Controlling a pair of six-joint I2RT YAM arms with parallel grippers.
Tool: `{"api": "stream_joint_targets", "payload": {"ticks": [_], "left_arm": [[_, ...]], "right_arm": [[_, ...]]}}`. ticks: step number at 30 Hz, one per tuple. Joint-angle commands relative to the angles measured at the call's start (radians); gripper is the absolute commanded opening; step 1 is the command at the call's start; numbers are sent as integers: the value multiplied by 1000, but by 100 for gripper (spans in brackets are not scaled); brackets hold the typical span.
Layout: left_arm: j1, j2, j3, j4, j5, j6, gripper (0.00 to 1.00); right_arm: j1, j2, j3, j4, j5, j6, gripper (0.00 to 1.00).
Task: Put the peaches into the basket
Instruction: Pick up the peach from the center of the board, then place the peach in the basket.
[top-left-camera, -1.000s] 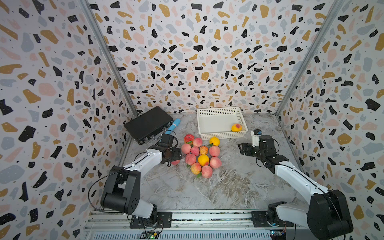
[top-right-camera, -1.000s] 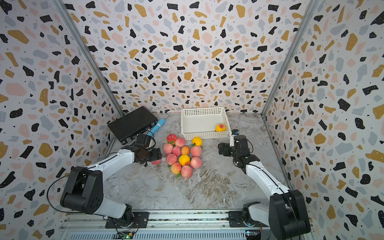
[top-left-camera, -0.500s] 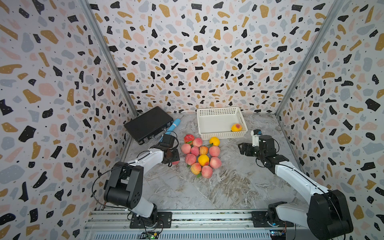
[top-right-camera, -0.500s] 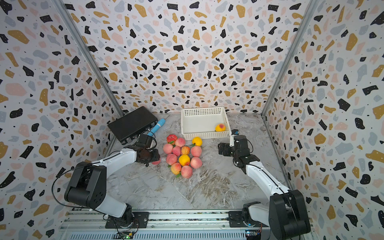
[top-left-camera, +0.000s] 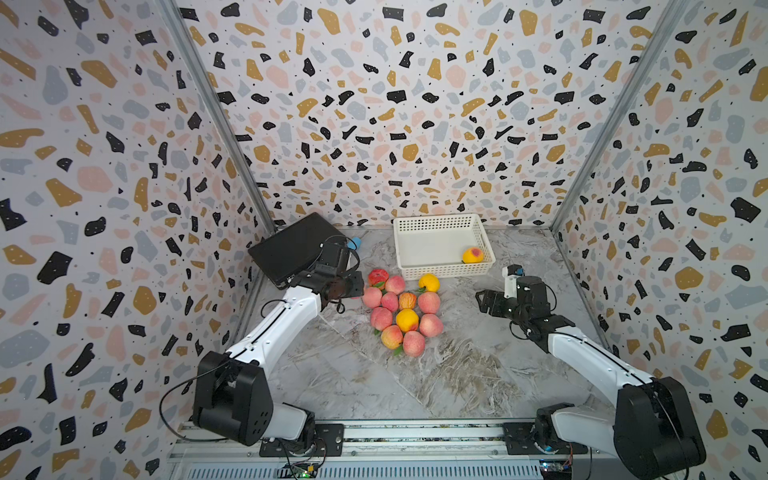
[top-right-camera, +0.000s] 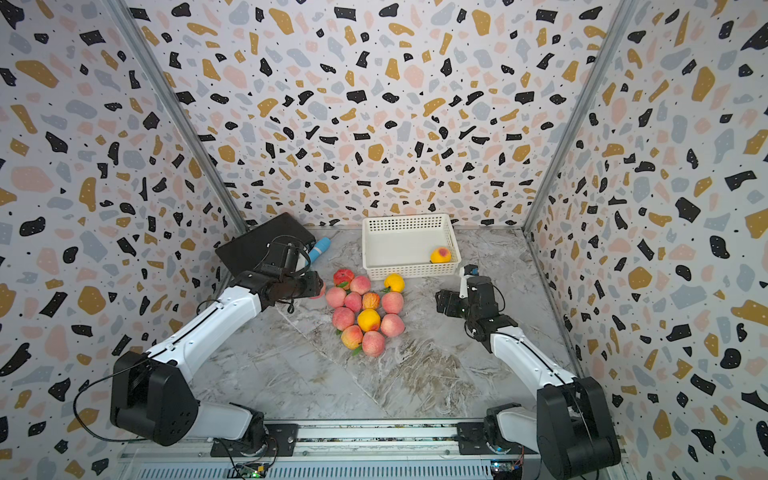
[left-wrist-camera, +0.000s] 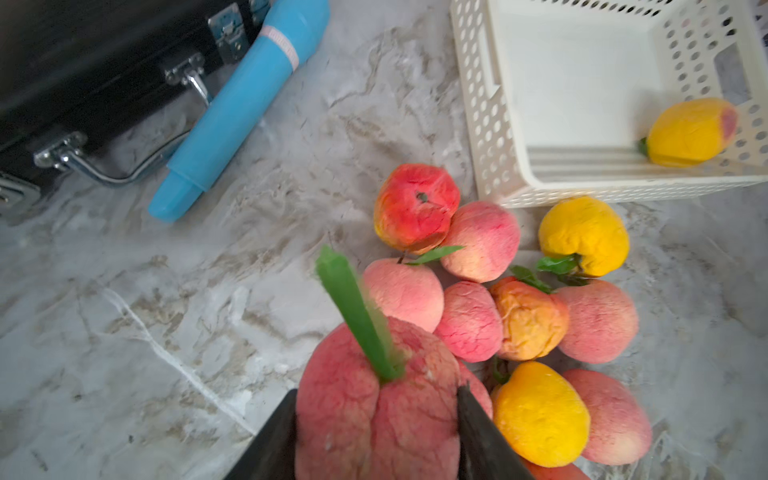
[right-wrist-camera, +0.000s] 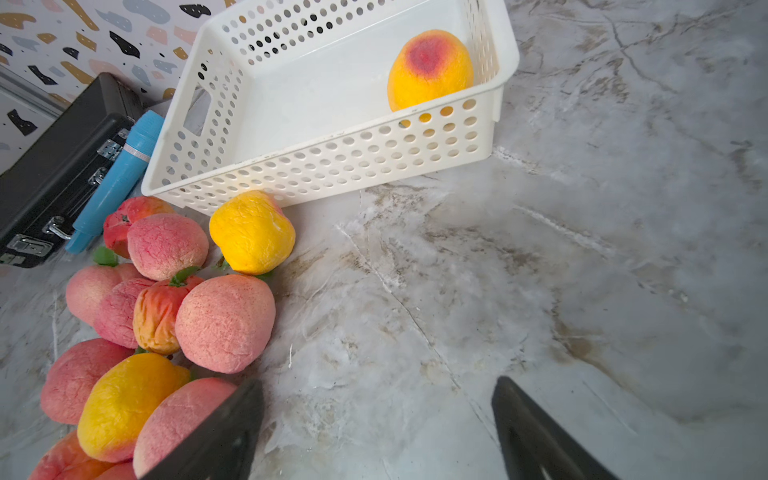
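Marble bench (top-left-camera: 332, 374) carries everything. At back left lies the black case (top-left-camera: 291, 245). At back centre is the white lattice basket (top-left-camera: 440, 272), long axis running left to right across the bench, with one yellow-orange peach (top-left-camera: 473, 255) already inside at its near right corner and the rest of its floor bare. Just in front of the basket, about a dozen loose peaches (top-left-camera: 406, 320) are clumped touching each other, mostly pink, a few yellow-orange, with the red peach (top-left-camera: 377, 276) at the clump's back left. A blue cylinder (top-right-camera: 319, 248) lies just beside the case's front edge, not part of the job. At the clump's left edge the left hand (top-left-camera: 347, 286) is pinching a pink peach (left-wrist-camera: 374, 424): the left wrist view shows a dark finger (left-wrist-camera: 274, 436) pressed on each side, and a green leaf (left-wrist-camera: 353, 307) sticks out of the top. It is off the bench already. The right hand (right-wrist-camera: 378, 384) is spread, nothing between its fingers, hovering over bare bench right of the clump, near the basket's near right corner. Key relation: from the left hand the basket lies further back and to the right, near left corner closest, with the red peach and a pink neighbour between. My read: keep it high and carry back-right over the rim, since a low path would likely knock the clump. The right hand is nearer the clump's right side.
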Motion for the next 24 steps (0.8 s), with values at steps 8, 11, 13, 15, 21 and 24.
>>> {"api": "stream_joint_targets", "payload": {"ticks": [8,11,13,15,21,24], "left_arm": [[-88,181,289,-3,38,117,55],[-123,269,389,-7,34,153,55],[-145,334,460,-14,29,167,56],[-162,392,516,-14,20,181,57],[-199,580,705,-43,-17,208,60],[-206,663,790,-60,-38,221,60]], "right_arm": [[4,14,-129,285,2,101,86],[7,23,-150,328,14,105,86],[6,28,-157,340,29,103,86],[6,29,-156,340,34,101,86],[7,31,-158,344,35,98,86],[7,32,-157,346,30,99,86]]}}
